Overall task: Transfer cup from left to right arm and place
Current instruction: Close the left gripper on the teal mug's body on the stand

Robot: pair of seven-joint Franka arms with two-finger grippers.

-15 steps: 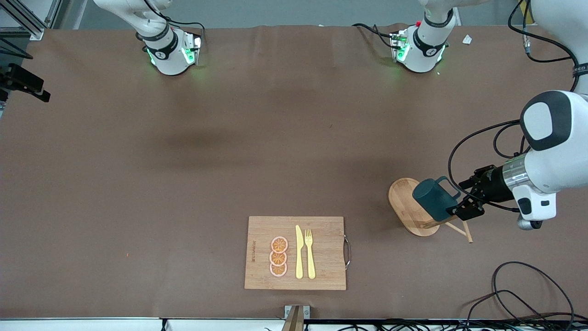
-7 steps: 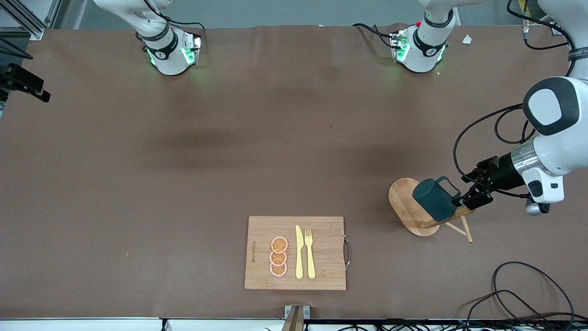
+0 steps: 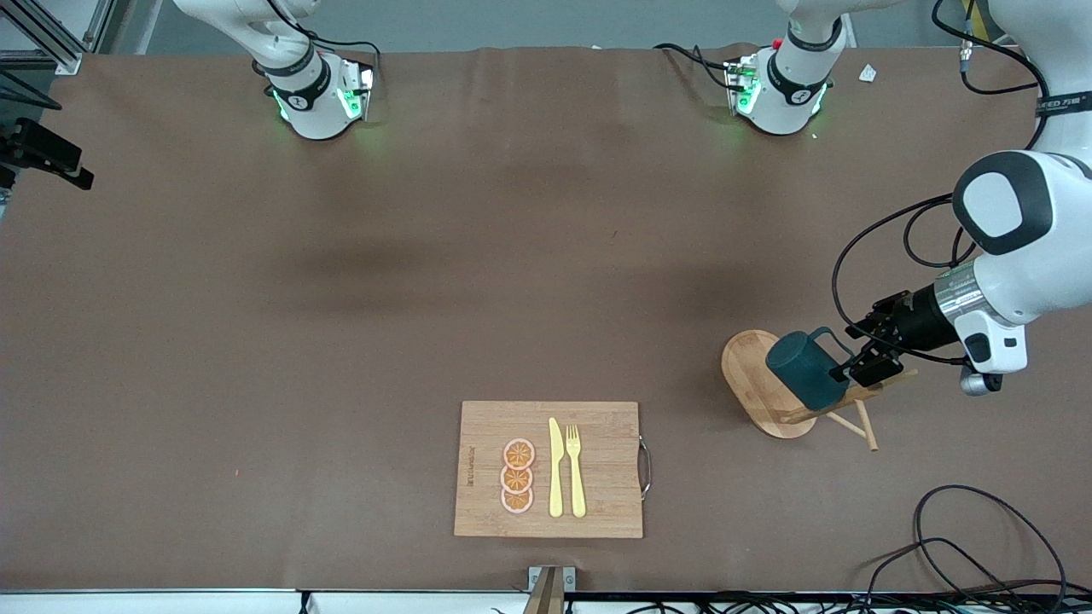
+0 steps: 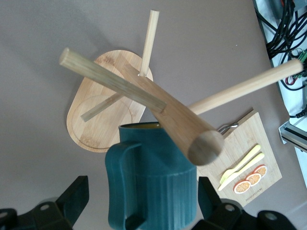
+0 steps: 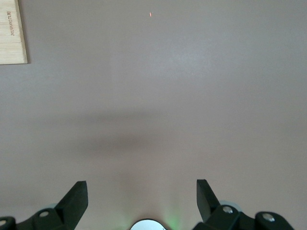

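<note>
cup on the rack, hands spread

the cup (image 3: 805, 372) hangs on the wooden rack (image 3: 765, 384) near the left arm's end of the worktop (image 3: 426, 281). left hand (image 3: 863, 364) sits spread wide around it, not gripping. right hand (image 5: 142, 201) waits wide over bare worktop, cutting board (image 3: 548, 469) corner close.

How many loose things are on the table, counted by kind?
Cup: 1, hanging on the rack
Wooden mug rack: 1
Cutting board: 1
Orange slices: 3
Yellow knife: 1
Yellow fork: 1
Total: 8
</note>
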